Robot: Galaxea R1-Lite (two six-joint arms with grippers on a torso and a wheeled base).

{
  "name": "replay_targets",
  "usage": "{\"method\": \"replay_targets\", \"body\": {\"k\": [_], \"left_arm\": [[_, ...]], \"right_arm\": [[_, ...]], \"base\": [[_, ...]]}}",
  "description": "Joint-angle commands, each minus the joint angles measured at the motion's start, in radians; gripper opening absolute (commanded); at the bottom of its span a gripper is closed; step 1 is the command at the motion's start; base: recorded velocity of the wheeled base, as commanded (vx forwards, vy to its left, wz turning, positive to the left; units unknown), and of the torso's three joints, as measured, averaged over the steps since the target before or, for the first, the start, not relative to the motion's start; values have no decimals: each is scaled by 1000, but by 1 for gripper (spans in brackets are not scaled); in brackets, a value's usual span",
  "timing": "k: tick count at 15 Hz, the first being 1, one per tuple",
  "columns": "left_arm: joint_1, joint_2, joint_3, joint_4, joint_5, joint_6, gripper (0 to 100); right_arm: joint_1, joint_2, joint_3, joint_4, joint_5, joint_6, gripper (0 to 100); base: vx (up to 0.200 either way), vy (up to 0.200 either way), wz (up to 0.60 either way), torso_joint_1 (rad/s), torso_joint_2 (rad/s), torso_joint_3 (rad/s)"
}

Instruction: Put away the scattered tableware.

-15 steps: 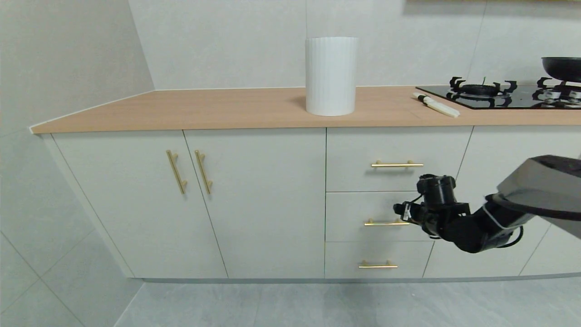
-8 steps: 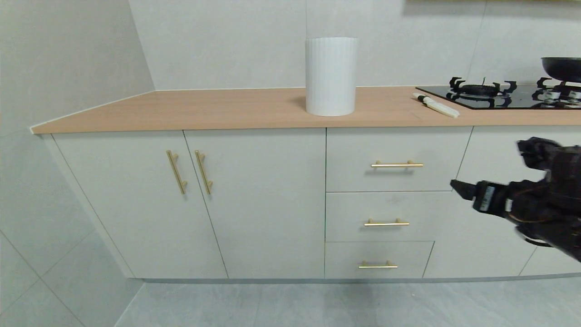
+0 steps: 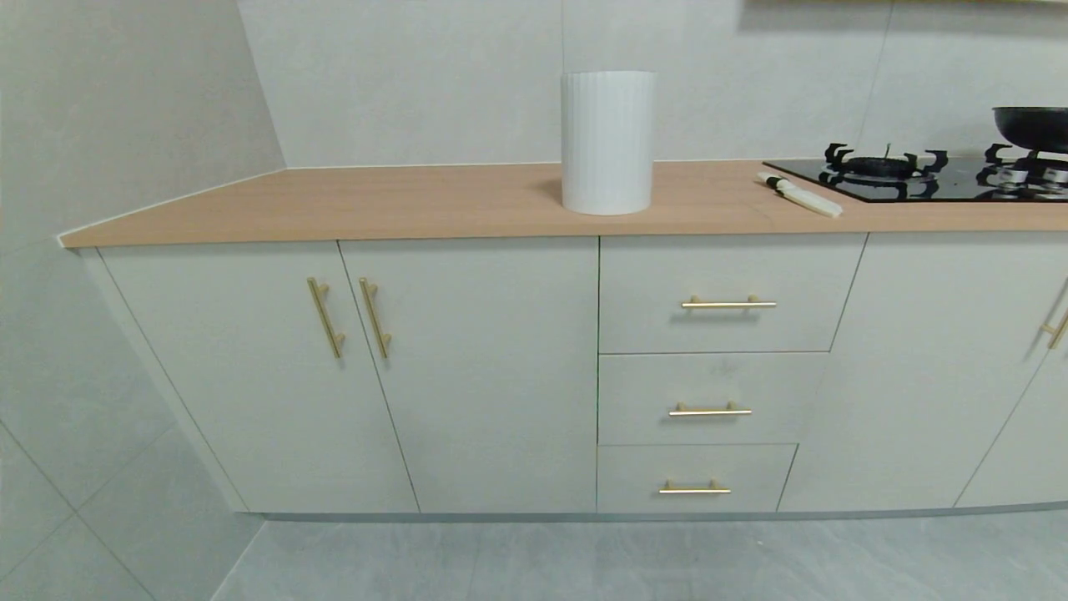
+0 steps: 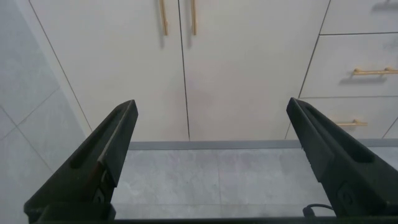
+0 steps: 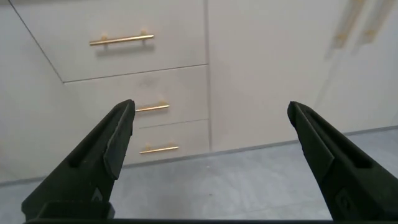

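Observation:
A white utensil with a dark band point(image 3: 799, 194) lies on the wooden countertop point(image 3: 400, 204) beside the hob. A tall white ribbed container point(image 3: 607, 140) stands upright at the middle of the counter. My left gripper point(image 4: 211, 112) is open, low over the grey floor and facing the double cabinet doors point(image 4: 180, 62). My right gripper point(image 5: 208, 115) is open with nothing between its fingers, facing the stack of drawers point(image 5: 124, 81).
Three drawers with gold handles point(image 3: 727, 303) sit under the counter, flanked by cupboard doors point(image 3: 350, 367). A black gas hob point(image 3: 918, 171) with a dark pan point(image 3: 1030, 125) is at the right. A wall closes off the left side.
My right arm has pulled back from the middle drawer handle toward the right and left the head view. The drawers stay shut.

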Motion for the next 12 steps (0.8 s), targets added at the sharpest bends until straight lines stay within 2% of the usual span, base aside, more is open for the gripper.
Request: {"method": "replay_targets", "body": {"k": [1, 2, 4, 8, 10, 12], "left_arm": [[0, 0, 0, 0, 0, 0, 100], [0, 0, 0, 0, 0, 0, 100], [0, 0, 0, 0, 0, 0, 100], [0, 0, 0, 0, 0, 0, 100], [0, 0, 0, 0, 0, 0, 100], [0, 0, 0, 0, 0, 0, 100]], "right_arm": [[-133, -437, 68, 183, 52, -42, 100], [-170, -517, 74, 232, 96, -83, 100], [-150, -575, 81, 275, 95, -101, 100], [-150, -577, 187, 262, 101, -95, 100], [-150, -577, 364, 63, 165, -98, 100], [-150, -577, 362, 106, 253, -94, 100]], "base": [[0, 0, 0, 0, 0, 0], [0, 0, 0, 0, 0, 0], [0, 0, 0, 0, 0, 0], [0, 0, 0, 0, 0, 0], [0, 0, 0, 0, 0, 0], [0, 0, 0, 0, 0, 0]]}}
